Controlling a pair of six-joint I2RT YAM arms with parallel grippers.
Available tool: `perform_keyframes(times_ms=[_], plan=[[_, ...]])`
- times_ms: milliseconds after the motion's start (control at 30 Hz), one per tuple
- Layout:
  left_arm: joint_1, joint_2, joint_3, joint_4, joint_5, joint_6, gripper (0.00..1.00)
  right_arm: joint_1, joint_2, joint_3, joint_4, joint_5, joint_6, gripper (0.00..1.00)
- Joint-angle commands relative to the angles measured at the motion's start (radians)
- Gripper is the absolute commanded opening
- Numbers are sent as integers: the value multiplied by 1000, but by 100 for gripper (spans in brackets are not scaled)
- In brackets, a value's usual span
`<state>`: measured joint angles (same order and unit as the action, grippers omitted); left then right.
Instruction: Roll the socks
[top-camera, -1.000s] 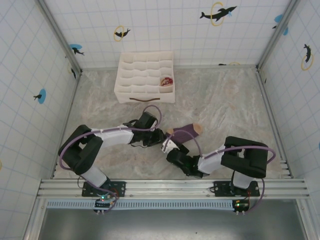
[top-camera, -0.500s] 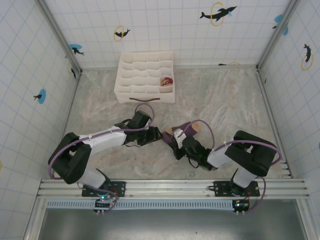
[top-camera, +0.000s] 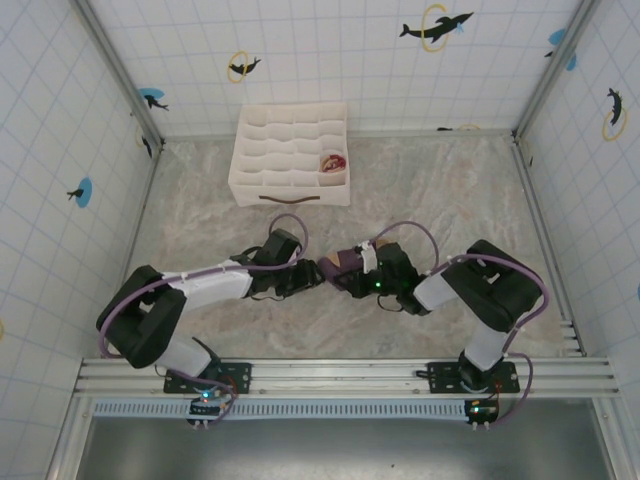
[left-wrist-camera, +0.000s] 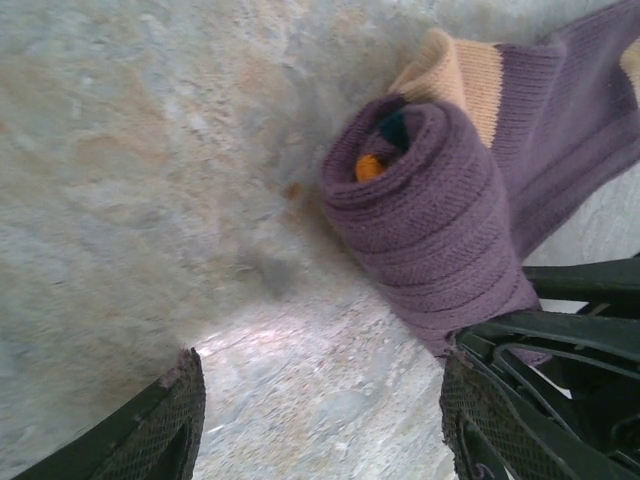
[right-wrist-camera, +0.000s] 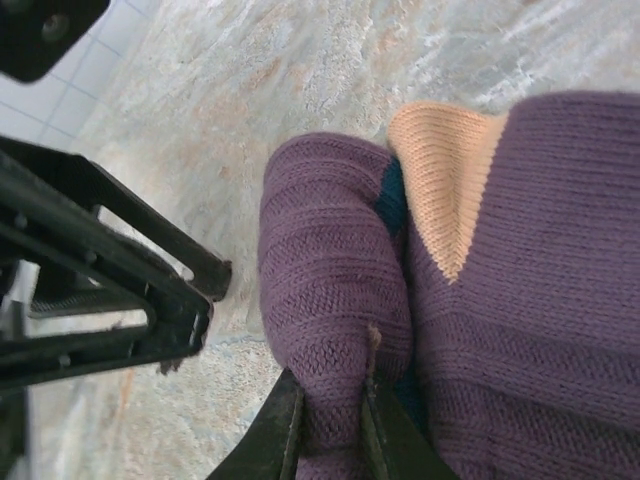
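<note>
The purple sock (top-camera: 343, 262) lies near the middle of the table (top-camera: 450, 200), one end wound into a tight roll, the tan-tipped rest lying flat beside it; the right tool (right-wrist-camera: 330, 405) is clamped on the end of that roll; the left tool (left-wrist-camera: 325, 425) stands with its jaws apart, holding nothing, just beside the roll; a beige and red sock (top-camera: 332, 162) sits bundled in a right-hand compartment of the white organiser box (top-camera: 290, 192).
</note>
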<state>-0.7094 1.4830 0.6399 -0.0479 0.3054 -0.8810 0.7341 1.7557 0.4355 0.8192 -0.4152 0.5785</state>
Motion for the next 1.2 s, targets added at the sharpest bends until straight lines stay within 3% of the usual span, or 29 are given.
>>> perform_keyframes(times_ms=[0,267,533,667,733,833,933,1167], plan=[[-18,33,-1,96,6,-54,63,-30,90,-26,-297,-77,131,0],[-28,91,12,196,-45,-123,58,-58,108,-30,-274,-104,241,0],[-44,192,60,221,-62,-162,49,-80,148,-99,-66,-173,389,0],[-45,225,66,214,-71,-172,40,-85,151,-117,-22,-181,414,0],[-45,232,65,203,-83,-173,30,-87,145,-122,-11,-182,414,0],[-44,234,66,173,-106,-169,12,-88,113,-126,-13,-179,392,6],[-42,228,69,145,-112,-158,0,-87,41,-117,-78,-165,330,13],[-39,180,85,42,-138,-104,0,-58,-237,-37,-434,-28,96,36]])
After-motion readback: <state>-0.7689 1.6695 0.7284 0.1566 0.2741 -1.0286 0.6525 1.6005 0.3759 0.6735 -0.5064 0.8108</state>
